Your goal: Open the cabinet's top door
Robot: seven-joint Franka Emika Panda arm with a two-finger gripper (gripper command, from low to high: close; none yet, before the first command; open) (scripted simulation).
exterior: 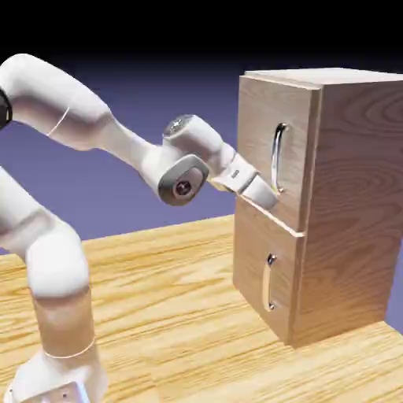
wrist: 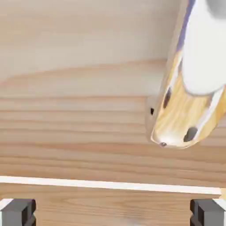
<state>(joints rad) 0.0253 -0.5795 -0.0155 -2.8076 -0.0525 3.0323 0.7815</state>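
A: Exterior view. Where is the cabinet standing?
B: It's standing on the wooden worktop, toward the exterior view's right, its wood-grain side showing. The top door is sitting above the lower door and is looking shut.
A: And the handles?
B: Both are shining silver and curving outward. The upper handle is running upright on the top door; the lower handle is looking shorter.
A: The arm?
B: White arm, reaching across from the exterior view's left. Its hand is tilting downward near the upper handle's lower end. Whether they're touching, I'm not able to tell.
A: Tool state?
B: The tool is gaping open, fingertips standing well apart at the hand view's bottom corners, wood grain showing between them. It's holding nothing.
A: Anything else there?
B: A white seam is crossing just above the fingertips. The upper handle is gleaming at upper right, reflecting white and yellow.
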